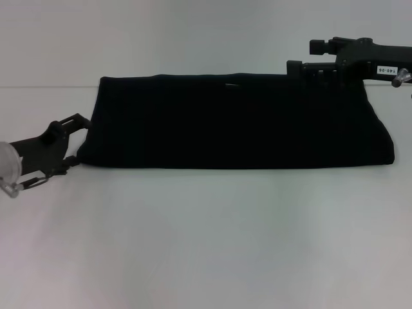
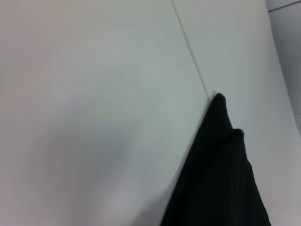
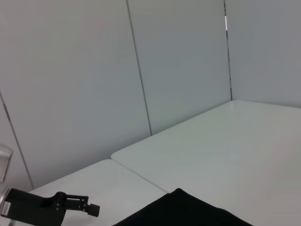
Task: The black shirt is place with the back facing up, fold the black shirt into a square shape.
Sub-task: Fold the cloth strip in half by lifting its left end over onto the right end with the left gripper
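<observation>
Two arms flank the black shirt [image 1: 238,121], which lies across the middle of the head view as a wide, low band on the white counter [image 1: 206,238], its upper edge running along the counter's far border and its lower edge nearly straight. The band is broader along its lower edge, and narrower along its upper edge. A small pale mark shows near the middle of the upper edge. The left end effector [image 1: 80,138] sits at the left of the frame, its fingers spread apart with one tip above and one below, right at the shirt's lower-left corner; whether they touch the cloth I cannot tell. The right end effector [image 1: 297,69] reaches in from the upper right of the frame and hovers well above the shirt's upper edge near its right end; whether its fingers are spread or pressed together I cannot tell. In the left wrist view the shirt [image 2: 221,183] fills the lower right as a dark wedge with a small rounded fold at its tip. In the right wrist view the shirt [image 3: 188,212] shows at the bottom edge, and the left end effector [image 3: 89,207] appears at the lower left.
</observation>
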You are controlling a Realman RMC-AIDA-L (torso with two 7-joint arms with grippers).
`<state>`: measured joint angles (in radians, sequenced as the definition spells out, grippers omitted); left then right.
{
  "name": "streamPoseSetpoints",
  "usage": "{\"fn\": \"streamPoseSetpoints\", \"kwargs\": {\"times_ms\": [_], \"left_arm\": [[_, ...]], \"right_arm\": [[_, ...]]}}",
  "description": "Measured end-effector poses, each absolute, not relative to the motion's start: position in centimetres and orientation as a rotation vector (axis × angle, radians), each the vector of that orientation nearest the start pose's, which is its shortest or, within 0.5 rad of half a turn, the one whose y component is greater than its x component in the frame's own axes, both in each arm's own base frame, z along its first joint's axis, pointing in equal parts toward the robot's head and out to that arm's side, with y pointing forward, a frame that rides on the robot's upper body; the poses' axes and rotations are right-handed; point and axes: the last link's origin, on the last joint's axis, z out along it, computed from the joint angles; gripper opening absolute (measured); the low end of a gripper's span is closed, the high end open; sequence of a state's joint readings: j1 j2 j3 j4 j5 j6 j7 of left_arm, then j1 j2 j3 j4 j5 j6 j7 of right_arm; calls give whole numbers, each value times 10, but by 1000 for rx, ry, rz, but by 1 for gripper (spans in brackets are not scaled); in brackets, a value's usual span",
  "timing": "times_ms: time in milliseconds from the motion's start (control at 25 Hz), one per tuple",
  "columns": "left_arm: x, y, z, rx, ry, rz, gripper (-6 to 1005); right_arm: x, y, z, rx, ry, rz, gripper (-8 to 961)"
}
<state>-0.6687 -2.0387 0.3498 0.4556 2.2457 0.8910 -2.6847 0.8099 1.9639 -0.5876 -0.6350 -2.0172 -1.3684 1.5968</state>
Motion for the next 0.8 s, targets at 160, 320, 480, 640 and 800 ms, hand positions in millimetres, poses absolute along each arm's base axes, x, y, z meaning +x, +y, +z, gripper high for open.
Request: {"fn": "streamPoseSetpoints", "kwargs": {"times_ms": [160,320,480,640,800], "left_arm": [[-339,397,24,-1265,-2145,-866,950],[-339,393,23,-1286,-2162,-864,949],[-339,390,21,-1292,-2173,-860,949],[-340,386,21,-1307,-2185,-861,949],[-344,382,24,-1302,-2186,-865,949]], "right_arm": [[196,435,61,-2539,596,684,925],[195,435,62,-2538,588,684,925],[194,435,63,-2537,586,684,925],[193,436,62,-2539,583,684,925],[192,436,62,-2542,579,683,925]]}}
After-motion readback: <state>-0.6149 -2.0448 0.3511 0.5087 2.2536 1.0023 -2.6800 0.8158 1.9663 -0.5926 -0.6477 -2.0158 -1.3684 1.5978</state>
